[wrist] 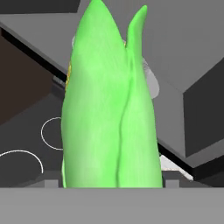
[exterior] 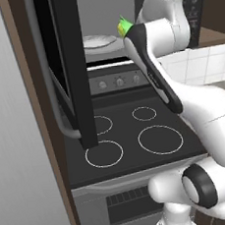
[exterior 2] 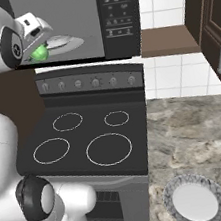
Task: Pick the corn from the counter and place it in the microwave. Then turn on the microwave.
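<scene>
The corn [wrist: 109,109], a bright green husk, stands upright close in front of the hand camera. My gripper [exterior 2: 41,48] is shut on the corn [exterior 2: 39,54] and holds it in the air at the mouth of the microwave [exterior 2: 119,15]. The green tip of the corn [exterior: 123,26] pokes out beside my forearm, just right of the white round plate [exterior: 99,41] inside the grey cavity. The microwave door [exterior: 72,64] hangs wide open to the left. The marbled counter [exterior 2: 197,134] lies to the right of the stove.
A black glass stovetop [exterior: 131,132] with white rings sits directly below the microwave, below a knob row [exterior 2: 93,82]. A patterned plate [exterior 2: 196,203] rests on the counter at the front right. Dark cabinets [exterior 2: 212,20] stand at the right.
</scene>
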You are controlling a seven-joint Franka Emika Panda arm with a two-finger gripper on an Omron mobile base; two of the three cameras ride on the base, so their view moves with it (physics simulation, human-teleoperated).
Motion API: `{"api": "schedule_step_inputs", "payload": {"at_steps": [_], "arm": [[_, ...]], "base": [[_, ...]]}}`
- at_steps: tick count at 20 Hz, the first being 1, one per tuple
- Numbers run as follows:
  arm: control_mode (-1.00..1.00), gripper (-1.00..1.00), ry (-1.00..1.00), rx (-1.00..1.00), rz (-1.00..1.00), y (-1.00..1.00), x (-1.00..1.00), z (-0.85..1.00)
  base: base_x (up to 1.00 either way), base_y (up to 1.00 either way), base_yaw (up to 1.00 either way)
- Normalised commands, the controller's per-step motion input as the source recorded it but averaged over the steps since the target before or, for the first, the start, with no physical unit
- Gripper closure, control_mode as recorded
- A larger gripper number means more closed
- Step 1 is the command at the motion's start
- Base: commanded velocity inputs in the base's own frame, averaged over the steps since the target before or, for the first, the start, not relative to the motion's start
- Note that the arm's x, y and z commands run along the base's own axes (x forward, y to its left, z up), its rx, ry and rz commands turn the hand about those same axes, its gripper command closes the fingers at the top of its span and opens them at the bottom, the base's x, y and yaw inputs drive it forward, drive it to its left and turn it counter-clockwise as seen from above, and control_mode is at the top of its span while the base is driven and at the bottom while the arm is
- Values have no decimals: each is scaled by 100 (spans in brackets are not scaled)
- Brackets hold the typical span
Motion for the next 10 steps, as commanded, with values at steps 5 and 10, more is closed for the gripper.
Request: {"api": "schedule_step_inputs", "payload": {"at_steps": [5,10], "arm": [[-100,100,-5,0,2,12,43,7],[-100,100,-3,0,2,7,51,0]], "base": [[0,0,0],[0,0,0]]}}
